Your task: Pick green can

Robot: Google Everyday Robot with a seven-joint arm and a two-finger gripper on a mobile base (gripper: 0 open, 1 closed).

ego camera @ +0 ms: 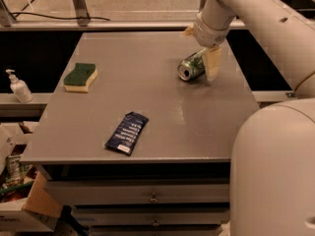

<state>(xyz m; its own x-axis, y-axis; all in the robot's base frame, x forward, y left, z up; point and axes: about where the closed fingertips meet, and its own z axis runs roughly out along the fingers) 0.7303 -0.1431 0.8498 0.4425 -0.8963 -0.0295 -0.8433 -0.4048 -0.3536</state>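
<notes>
The green can (191, 66) lies on its side at the back right of the grey table (147, 107), its silver end facing the front left. My gripper (200, 54) comes down from the upper right and straddles the can's rear part. One pale finger (212, 64) stands on the can's right side, and the other finger (188, 31) shows behind it. The jaws stand apart with the can between them, and the can rests on the table.
A yellow sponge with a green top (80, 76) sits at the left. A dark blue snack packet (127, 132) lies near the front edge. A white pump bottle (18, 86) stands on a ledge off the left. My arm's bulk (275, 171) fills the lower right.
</notes>
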